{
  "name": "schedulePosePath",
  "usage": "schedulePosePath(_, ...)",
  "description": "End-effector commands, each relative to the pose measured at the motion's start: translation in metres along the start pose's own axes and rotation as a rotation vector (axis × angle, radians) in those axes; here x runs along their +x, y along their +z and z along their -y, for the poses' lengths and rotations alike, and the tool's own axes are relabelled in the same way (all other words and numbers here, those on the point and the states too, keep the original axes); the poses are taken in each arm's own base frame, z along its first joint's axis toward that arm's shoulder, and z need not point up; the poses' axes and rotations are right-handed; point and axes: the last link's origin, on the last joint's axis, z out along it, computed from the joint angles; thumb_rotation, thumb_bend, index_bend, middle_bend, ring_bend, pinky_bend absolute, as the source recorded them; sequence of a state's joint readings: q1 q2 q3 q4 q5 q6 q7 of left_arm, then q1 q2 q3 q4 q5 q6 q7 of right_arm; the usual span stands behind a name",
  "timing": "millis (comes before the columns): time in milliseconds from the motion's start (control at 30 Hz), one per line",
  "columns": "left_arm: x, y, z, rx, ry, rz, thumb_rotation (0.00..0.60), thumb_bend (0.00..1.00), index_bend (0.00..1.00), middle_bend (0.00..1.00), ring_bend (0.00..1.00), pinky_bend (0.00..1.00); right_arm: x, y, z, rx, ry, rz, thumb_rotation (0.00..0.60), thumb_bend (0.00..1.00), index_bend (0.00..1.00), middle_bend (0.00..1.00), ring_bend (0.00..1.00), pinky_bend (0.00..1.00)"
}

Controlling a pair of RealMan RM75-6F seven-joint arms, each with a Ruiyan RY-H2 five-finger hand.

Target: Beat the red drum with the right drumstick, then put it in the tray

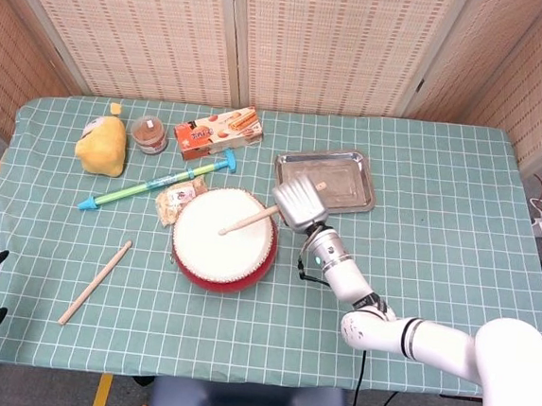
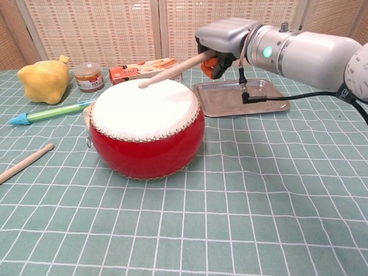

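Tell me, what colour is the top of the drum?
The top of the drum is white, above red sides; the chest view shows it best.

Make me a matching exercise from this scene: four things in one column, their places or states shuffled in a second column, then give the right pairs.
Things:
1. right drumstick
2. tray
3. left drumstick
4. yellow plush toy

Places or states:
A. lying loose on the cloth, left of the red drum
B. at the table's far left, beside a small jar
C. held by the right hand, tip over the drumhead
D. bare metal, beyond the drum to the right

Pairs: 1-C, 2-D, 3-A, 4-B
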State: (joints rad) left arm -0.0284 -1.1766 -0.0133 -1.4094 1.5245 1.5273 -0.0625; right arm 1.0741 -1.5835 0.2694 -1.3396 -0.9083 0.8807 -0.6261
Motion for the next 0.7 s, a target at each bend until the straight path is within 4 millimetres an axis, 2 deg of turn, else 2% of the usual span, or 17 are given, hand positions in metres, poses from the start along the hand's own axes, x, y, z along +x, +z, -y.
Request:
schedulePosePath(33,-0.001,0.0,-0.001,-0.004,0.001,0.003,0.6,0.25,0.0,0.0,0.0,0.0,-0.006,-0.003,-0.007,0.004,-0.094,0.022,0.6,0.96,1.0,1.0,1.0,1.0)
schedulePosePath(133,-0.001,0.001,-0.002,-0.006,0.003,0.004,0.6,0.25,0.0,0.0,0.0,0.0,-0.023,-0.006,-0.011,-0.001,-0.199,0.083,0.6,0.96,1.0,1.0,1.0,1.0)
schedulePosePath(233,-0.001,0.001,-0.001,-0.003,0.003,0.005,0.6,0.25,0.0,0.0,0.0,0.0,-0.029,-0.005,-0.013,-0.019,-0.238,0.102,0.6,0.96,1.0,1.0,1.0,1.0)
schedulePosePath(333,-0.001,0.001,-0.001,0.002,0.004,0.009,0.6,0.25,0.0,0.0,0.0,0.0,-0.018,-0.002,-0.009,-0.031,-0.17,0.053,0.6,0.97,1.0,1.0,1.0,1.0)
schedulePosePath(433,-0.001,0.001,0.0,0.005,0.001,0.006,0.6,0.25,0.0,0.0,0.0,0.0,0.003,0.0,-0.003,-0.028,-0.01,-0.052,0.6,0.97,1.0,1.0,1.0,1.0)
schedulePosePath(533,-0.001,0.001,0.0,0.003,0.001,0.004,0.6,0.25,0.0,0.0,0.0,0.0,0.013,-0.001,-0.005,-0.023,0.086,-0.116,0.6,0.97,1.0,1.0,1.0,1.0)
schedulePosePath(600,-0.001,0.001,0.0,0.003,0.0,0.005,0.6,0.25,0.0,0.0,0.0,0.0,0.009,-0.001,-0.007,-0.022,0.088,-0.108,0.6,0.97,1.0,1.0,1.0,1.0)
schedulePosePath(700,-0.002,0.001,0.0,0.003,-0.001,0.009,0.6,0.25,0.0,0.0,0.0,0.0,-0.009,-0.001,-0.012,-0.019,0.014,-0.048,0.6,0.97,1.0,1.0,1.0,1.0)
